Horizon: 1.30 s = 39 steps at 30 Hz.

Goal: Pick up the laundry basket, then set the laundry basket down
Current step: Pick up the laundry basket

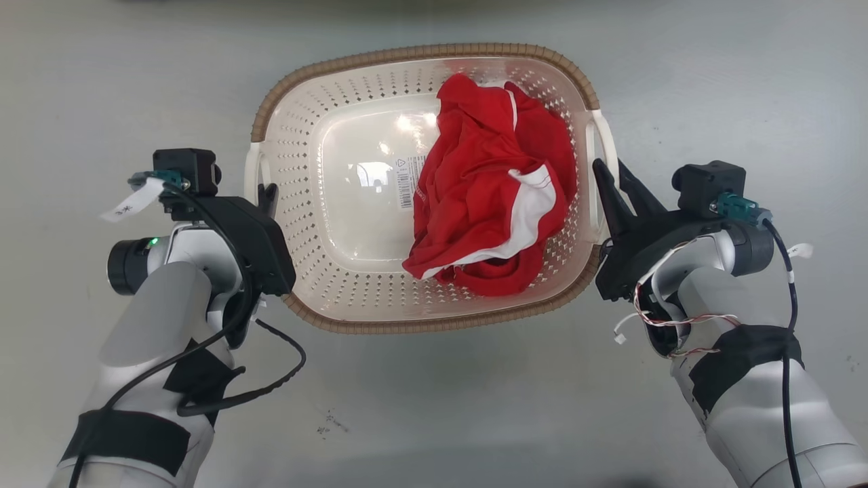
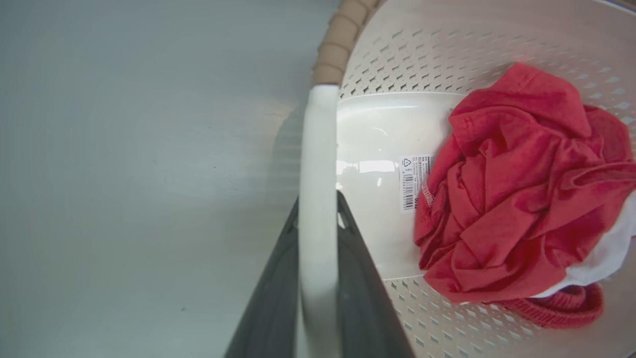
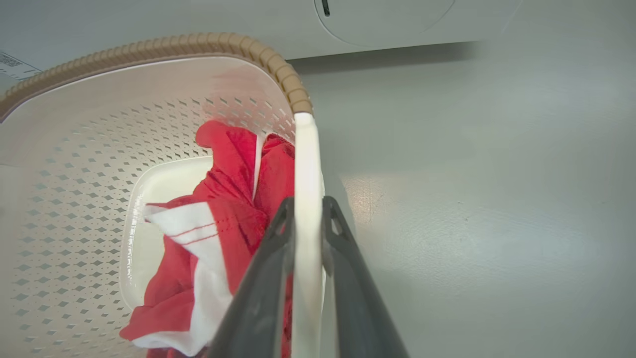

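The laundry basket point(image 1: 305, 135), cream-white and perforated with a brown woven-look rim, lies in the middle of the head view between my two arms. A crumpled red and white garment point(image 1: 495, 190) fills its right half, beside a barcode sticker point(image 1: 405, 179) on the bottom. My left gripper point(image 1: 266, 193) is shut on the basket's white left handle point(image 2: 318, 149), one dark finger on each side of it. My right gripper point(image 1: 614, 173) is shut on the white right handle point(image 3: 306, 159) in the same way. Whether the basket rests on the floor or hangs just above it, I cannot tell.
Grey floor point(image 1: 434, 407) surrounds the basket, with a small dark smudge point(image 1: 329, 423) near the front. The white front of a washing machine point(image 3: 387, 20) stands beyond the basket's far rim in the right wrist view.
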Tool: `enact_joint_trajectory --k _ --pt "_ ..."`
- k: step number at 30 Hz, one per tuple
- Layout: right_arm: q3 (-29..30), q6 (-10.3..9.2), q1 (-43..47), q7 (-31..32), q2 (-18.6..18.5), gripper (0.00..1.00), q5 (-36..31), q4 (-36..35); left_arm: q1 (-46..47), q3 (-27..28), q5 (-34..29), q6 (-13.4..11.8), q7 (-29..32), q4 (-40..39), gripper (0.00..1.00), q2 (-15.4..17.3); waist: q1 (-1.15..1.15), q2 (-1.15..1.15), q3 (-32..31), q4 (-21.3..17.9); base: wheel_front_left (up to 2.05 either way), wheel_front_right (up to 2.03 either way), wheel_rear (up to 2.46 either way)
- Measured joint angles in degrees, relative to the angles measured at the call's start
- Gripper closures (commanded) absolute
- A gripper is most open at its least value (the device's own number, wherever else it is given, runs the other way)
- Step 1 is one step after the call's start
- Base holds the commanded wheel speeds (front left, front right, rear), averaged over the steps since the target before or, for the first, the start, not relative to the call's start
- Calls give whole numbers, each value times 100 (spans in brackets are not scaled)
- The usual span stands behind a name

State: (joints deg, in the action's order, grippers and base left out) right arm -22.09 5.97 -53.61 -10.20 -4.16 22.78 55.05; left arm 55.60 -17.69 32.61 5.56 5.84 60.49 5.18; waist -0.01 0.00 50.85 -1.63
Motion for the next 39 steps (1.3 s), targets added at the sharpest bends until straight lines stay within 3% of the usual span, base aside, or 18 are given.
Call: enact_joint_trajectory --k 15,39 --pt "-70 60 -1 -99 73 100 107 665 -4 2 45 51 -199 601 100 -177 0 1 -408 13 0 0 0" --pt "-181 170 378 166 215 100 470 1568 -558 -18 249 100 -33 1188 100 -411 0 0 -1831 7 0 0 0"
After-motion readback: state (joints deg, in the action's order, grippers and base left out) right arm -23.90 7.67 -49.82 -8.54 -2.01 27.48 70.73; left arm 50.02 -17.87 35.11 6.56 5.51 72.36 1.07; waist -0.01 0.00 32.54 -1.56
